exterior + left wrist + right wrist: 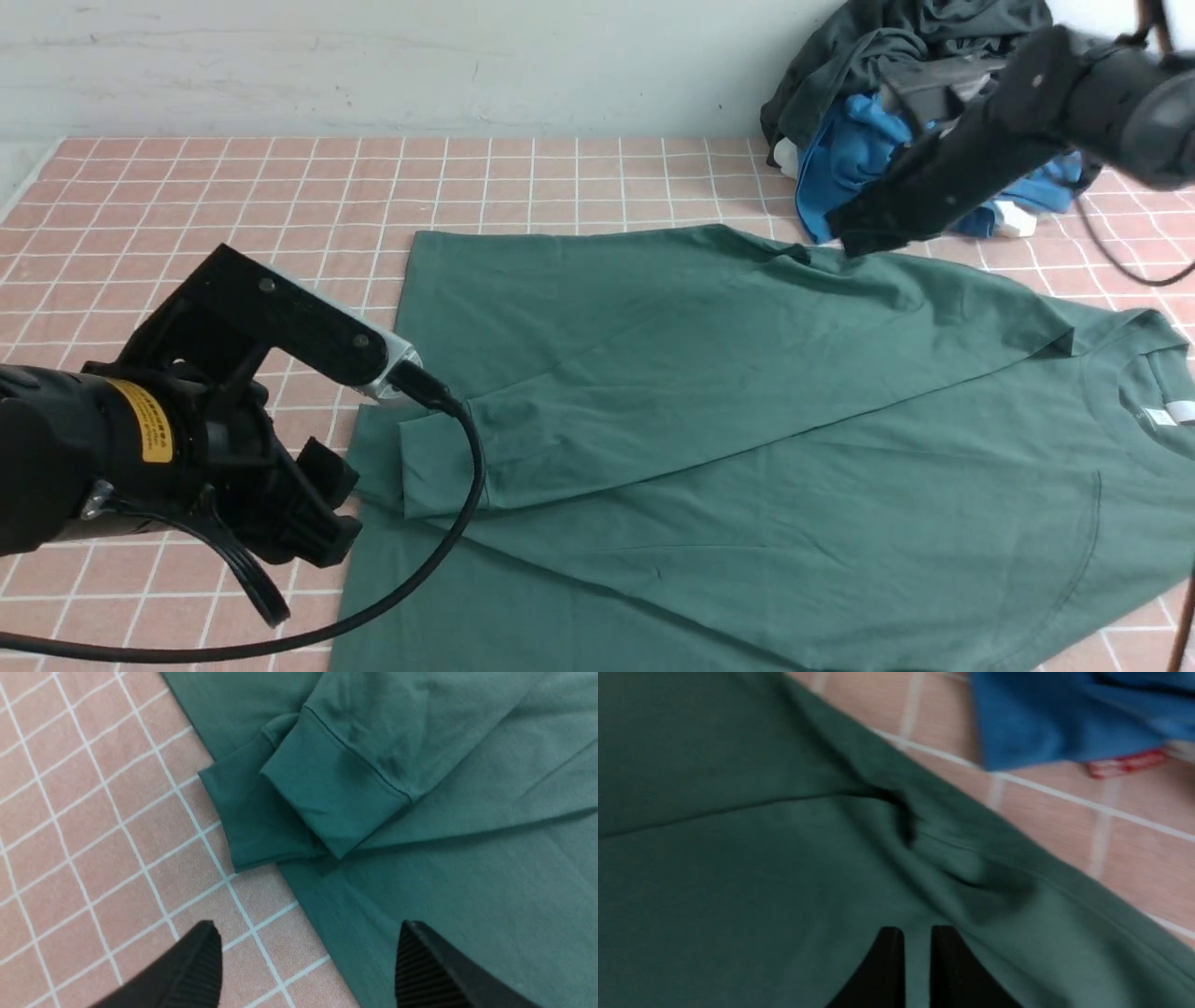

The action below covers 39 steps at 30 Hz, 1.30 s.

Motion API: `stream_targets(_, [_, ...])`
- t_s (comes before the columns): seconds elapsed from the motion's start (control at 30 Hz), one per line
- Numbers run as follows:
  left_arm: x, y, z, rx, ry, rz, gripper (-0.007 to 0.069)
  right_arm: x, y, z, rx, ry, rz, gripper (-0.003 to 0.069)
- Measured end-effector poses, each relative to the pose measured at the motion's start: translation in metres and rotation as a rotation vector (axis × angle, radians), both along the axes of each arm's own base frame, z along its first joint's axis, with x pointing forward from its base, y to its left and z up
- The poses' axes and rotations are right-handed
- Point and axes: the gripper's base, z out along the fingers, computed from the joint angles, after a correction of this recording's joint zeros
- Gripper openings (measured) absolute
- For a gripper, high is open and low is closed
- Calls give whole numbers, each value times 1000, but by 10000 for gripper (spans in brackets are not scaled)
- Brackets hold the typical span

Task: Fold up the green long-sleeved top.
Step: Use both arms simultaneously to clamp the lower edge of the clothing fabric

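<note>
We note the surroundings first. Beyond the far right corner of the green top (747,448) sits a heap of clothes, a dark grey garment (896,47) over a blue garment (845,149). The blue one is just beside the top's far edge, close behind the right arm (1027,112). The top lies spread flat on the pink tiled surface (280,187), with its white neck label (1162,415) at its right end. Both sleeves are folded across the body, and the cuffs (327,802) overlap at the top's left edge. A black cable (448,551) from the left arm (56,467) crosses that same edge. The left arm is held well above the surface there. The left gripper (310,975) has its jaws wide apart and holds nothing, one fingertip over tile and one over cloth, near the cuffs but apart from them. The right arm slants down to the top's far edge. The right gripper (917,952) has its jaws nearly together with a thin slit between, and we cannot tell whether cloth is caught.
</note>
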Motion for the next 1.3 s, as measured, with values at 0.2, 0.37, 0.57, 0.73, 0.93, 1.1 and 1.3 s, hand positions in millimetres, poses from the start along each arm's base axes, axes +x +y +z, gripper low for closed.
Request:
stream_targets(0.2, [-17, -6, 15, 25, -61, -111, 462, 21, 4, -49, -56, -129, 29, -10])
stream_targets(0.37, [-49, -16, 28, 69, -90, -302, 462, 37, -11, -47, -45, -257, -116, -5])
stream_targets(0.57, [-59, -16, 11, 190, 109, -351, 462, 43, -14, -10, 27, -255, -172, 41])
stream_targets(0.73, [-55, -18, -3, 193, 241, -247, 462, 28, -7, 44, 104, -193, -132, 60])
stream_targets(0.93, [-42, -20, -9, 104, 249, -4, 460, -10, 17, 103, 207, -72, 0, 73])
stream_targets(1.1, [0, -12, 2, -192, 63, 326, 388, -36, 62, 106, 186, 49, 149, 90])
stream_targets(1.3, [51, 3, -12, -228, 178, 400, 215, -58, 75, 124, 89, 37, 217, 95])
